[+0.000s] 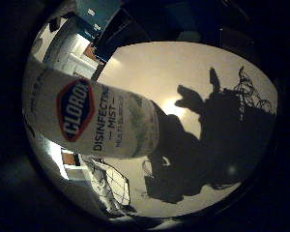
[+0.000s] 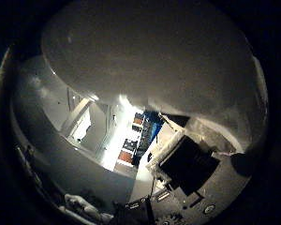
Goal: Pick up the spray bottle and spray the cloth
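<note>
The spray bottle (image 1: 94, 121) lies right against the palm, its labelled white body filling much of the little finger side palm view and a pale curved mass of it covering most of the thumb side view. So the bottle is up off the bench (image 1: 154, 67), close in the hand (image 2: 187, 164), with its long axis running across the palm and its darker end pointing out over the pale benchtop. Whether the fingers are curled round it I cannot tell; only dark and white parts of the hand show beneath the bottle. Below, the hand and bottle cast a broad shadow (image 1: 208, 145) on the bench. A checked piece (image 1: 111, 181), possibly the cloth, lies near the bench's edge beside that shadow; aiming the bottle there looks like the next concern.
</note>
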{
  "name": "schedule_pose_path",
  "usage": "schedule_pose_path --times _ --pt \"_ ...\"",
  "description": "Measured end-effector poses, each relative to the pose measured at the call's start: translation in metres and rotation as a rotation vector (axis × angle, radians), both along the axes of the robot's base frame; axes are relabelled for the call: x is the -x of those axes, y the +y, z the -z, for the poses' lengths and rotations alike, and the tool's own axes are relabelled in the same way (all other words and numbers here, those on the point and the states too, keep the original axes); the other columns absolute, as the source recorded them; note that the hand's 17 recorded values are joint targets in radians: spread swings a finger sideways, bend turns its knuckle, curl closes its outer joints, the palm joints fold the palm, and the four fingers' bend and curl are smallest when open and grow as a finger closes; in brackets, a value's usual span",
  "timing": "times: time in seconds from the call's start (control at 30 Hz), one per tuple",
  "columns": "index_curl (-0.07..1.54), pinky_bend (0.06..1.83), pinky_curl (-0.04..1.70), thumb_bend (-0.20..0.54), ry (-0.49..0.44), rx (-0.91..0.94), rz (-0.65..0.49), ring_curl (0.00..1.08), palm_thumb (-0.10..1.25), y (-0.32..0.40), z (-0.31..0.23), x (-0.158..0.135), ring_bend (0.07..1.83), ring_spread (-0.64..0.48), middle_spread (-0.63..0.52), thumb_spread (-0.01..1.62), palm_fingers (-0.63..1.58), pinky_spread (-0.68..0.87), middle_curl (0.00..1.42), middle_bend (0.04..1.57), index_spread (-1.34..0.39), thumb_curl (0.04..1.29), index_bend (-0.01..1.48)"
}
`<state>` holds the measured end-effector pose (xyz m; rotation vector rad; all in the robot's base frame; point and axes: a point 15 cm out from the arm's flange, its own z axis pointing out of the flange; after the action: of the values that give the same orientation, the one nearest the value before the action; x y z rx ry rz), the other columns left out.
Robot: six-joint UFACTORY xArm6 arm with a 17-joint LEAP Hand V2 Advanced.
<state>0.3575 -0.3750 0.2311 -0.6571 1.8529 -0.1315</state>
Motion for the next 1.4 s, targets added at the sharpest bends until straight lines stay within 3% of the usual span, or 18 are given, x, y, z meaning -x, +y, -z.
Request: schedule_pose_path --times 0.27,0.5,0.93,1.1,1.4 --pt "0.60 0.69 0.48 -0.009 -0.025 -0.019 0.032 0.61 1.01 -0.010 -0.001 -0.004 1.07 -0.25 -0.19 0.99 0.78 -0.06 0.78 0.78 -0.32 0.45 0.39" --pt "0.80 0.89 0.67 -0.014 -0.026 -0.015 0.041 0.67 1.06 -0.017 -0.001 -0.003 1.17 -0.26 -0.23 0.96 0.93 -0.24 0.88 0.89 -0.38 0.49 0.57" --pt "1.03 1.09 0.99 -0.011 -0.034 -0.005 0.062 0.81 1.12 -0.027 -0.003 0.007 1.29 -0.27 -0.24 1.00 0.96 -0.29 1.03 1.10 -0.38 0.55 0.86" --pt "1.04 1.11 1.08 -0.009 -0.058 -0.011 0.078 0.88 1.14 -0.030 -0.009 0.004 1.28 -0.30 -0.24 1.03 0.97 -0.27 1.06 1.18 -0.35 0.57 0.98" --pt "0.99 1.09 1.22 -0.014 -0.061 -0.007 0.080 0.95 1.12 -0.030 -0.010 0.002 1.26 -0.31 -0.22 1.04 1.03 -0.26 1.05 1.22 -0.29 0.62 1.06"
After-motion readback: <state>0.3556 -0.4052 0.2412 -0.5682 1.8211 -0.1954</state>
